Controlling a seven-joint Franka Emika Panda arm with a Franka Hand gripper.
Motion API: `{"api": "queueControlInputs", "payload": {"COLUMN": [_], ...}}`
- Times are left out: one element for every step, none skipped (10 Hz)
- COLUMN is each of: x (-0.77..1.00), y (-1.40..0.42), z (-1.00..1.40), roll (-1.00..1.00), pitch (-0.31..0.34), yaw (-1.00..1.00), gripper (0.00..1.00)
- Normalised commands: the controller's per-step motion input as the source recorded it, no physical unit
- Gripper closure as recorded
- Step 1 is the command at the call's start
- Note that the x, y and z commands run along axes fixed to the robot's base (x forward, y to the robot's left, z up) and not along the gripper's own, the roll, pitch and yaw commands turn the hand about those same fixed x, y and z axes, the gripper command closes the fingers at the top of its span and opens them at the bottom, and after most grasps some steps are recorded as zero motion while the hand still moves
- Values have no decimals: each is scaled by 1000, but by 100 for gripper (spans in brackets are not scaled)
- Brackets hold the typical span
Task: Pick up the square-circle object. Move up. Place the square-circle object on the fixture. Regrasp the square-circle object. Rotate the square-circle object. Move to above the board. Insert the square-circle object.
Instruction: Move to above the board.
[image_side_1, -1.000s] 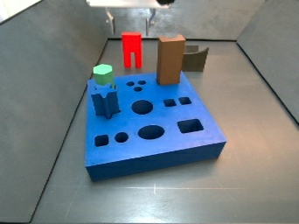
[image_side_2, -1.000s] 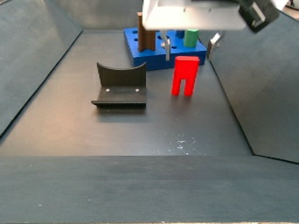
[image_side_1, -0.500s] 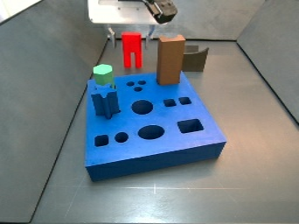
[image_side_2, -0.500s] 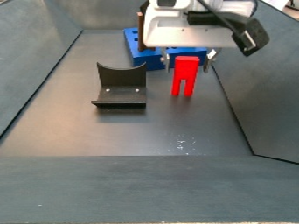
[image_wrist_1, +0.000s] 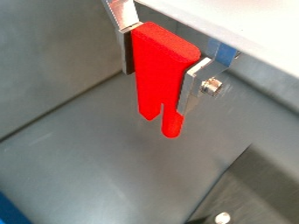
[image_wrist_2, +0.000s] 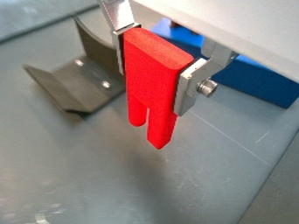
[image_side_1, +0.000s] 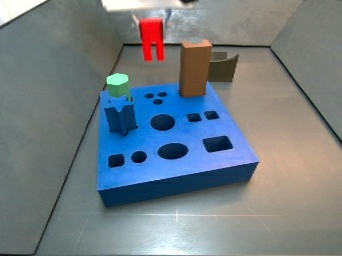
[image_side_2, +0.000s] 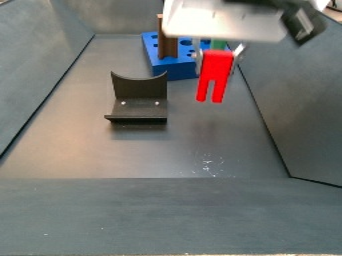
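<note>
The square-circle object (image_side_1: 152, 38), a bright red block with a forked lower end, hangs upright off the floor. My gripper (image_side_1: 152, 18) is shut on its upper part. In both wrist views the silver fingers (image_wrist_1: 197, 84) press its two sides, so the gripper (image_wrist_1: 162, 66) (image_wrist_2: 156, 68) holds the red block (image_wrist_1: 158, 74) (image_wrist_2: 152, 87). In a side view the block (image_side_2: 214, 76) hangs under the gripper (image_side_2: 215, 48), to the right of the fixture (image_side_2: 136, 97). The fixture (image_side_1: 222, 66) also shows behind the brown block. The blue board (image_side_1: 174, 140) (image_side_2: 167, 60) lies nearby.
A tall brown block (image_side_1: 195, 68) and a green-topped peg (image_side_1: 119, 86) stand on the board. Grey walls enclose the floor on the sides and back. In a wrist view the fixture (image_wrist_2: 76, 74) and a part of the board (image_wrist_2: 251, 79) lie below the gripper.
The gripper came down over the standing red block, closed on it, and has lifted it off the floor. Nothing else moved.
</note>
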Motion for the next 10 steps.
{"api": "queueControlInputs", "payload": {"x": [43,43,45,47,46,45,42,40,37,33], "y": [276,270,265,259,252,246,232,225,206,193], "z": [1000,1000,1000,1000,1000,1000,1000,1000,1000,1000], "roll": [234,164,113,67,16,-17,-53,-69,-94,-109], "pitch": [4,40,59,76,82,77,71,68,63,61], "yaw": [46,22,5,-6,-18,-24,-25,-24,-24,-26], "gripper": [100,100,100,100,100,100,100,100,100,100]}}
